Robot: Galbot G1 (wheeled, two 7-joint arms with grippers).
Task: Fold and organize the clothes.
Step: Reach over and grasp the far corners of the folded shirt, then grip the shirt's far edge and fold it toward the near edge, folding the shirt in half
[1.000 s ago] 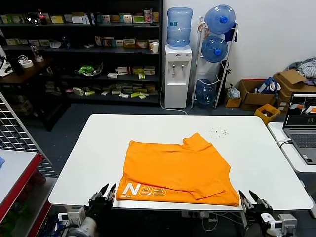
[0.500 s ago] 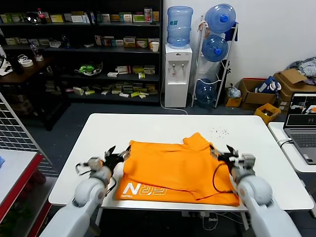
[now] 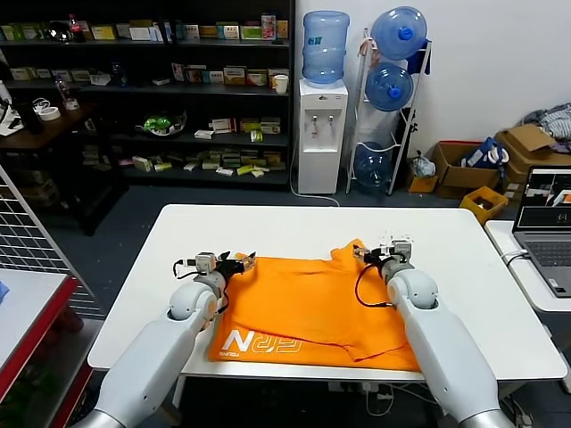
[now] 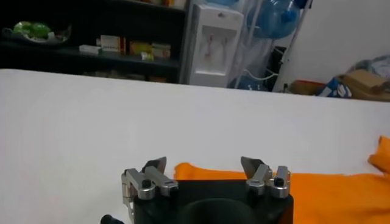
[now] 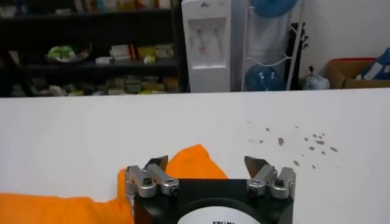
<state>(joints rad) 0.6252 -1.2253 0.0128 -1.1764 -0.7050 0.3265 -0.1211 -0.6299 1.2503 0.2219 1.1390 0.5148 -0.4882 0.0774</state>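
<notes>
The orange T-shirt [image 3: 312, 303] lies partly folded on the white table [image 3: 285, 227], its white lettering [image 3: 261, 343] along the near edge. My left gripper [image 3: 239, 263] is open over the shirt's far left corner; in the left wrist view the gripper [image 4: 205, 164] has the orange edge [image 4: 317, 182] just beyond its jaws. My right gripper [image 3: 373, 254] is open over the shirt's far right corner, where a fold sticks up. In the right wrist view the gripper [image 5: 207, 162] frames that orange tip [image 5: 192, 163] between its fingers. Neither gripper holds cloth.
A water dispenser [image 3: 320, 134] and a rack of bottles [image 3: 390, 98] stand behind the table. Dark specks [image 3: 395, 238] mark the table's far right. A laptop [image 3: 547, 227] sits on a side table to the right. A red-edged wire shelf [image 3: 31, 294] stands at the left.
Both arms rose from below the table's near edge and reached forward over the shirt; each gripper now hovers at a far corner. The shirt has not visibly moved.
</notes>
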